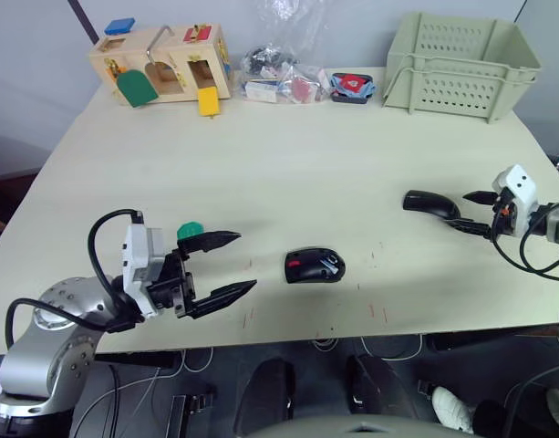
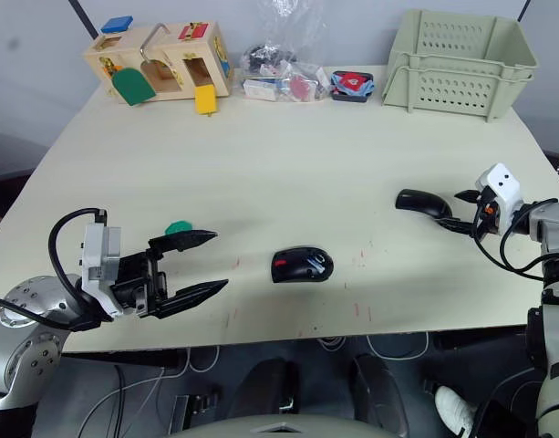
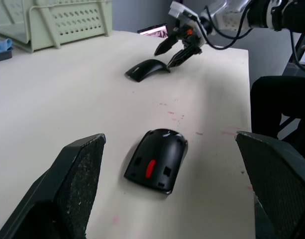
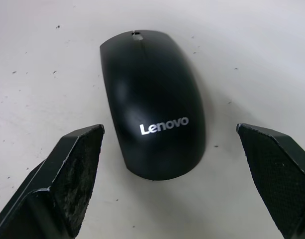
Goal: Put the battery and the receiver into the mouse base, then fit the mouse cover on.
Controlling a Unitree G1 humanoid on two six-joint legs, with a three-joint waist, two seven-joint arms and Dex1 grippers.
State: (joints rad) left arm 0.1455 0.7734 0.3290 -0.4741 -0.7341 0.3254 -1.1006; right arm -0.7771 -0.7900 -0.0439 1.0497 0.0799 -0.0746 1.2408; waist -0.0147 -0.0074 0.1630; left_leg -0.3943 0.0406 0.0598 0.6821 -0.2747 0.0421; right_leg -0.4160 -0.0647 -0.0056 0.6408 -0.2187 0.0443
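Note:
The mouse base [image 1: 314, 265], black with red showing inside, lies near the table's front edge at the middle. My left gripper [image 1: 246, 261] is open just left of it, fingers pointing at it and apart from it. The mouse cover [image 4: 154, 107], a glossy black shell with white Lenovo lettering, rests on the table to the right [image 1: 431, 203]. My right gripper [image 1: 461, 212] is open right beside the cover, one finger on each side of its near end, not touching. The battery and the receiver are out of view.
A small green piece [image 1: 190, 230] lies by my left gripper. At the back stand a wooden latch box [image 1: 160, 64], bags of parts [image 1: 279, 78], a small black tray [image 1: 352, 87] and a pale green crate [image 1: 461, 64].

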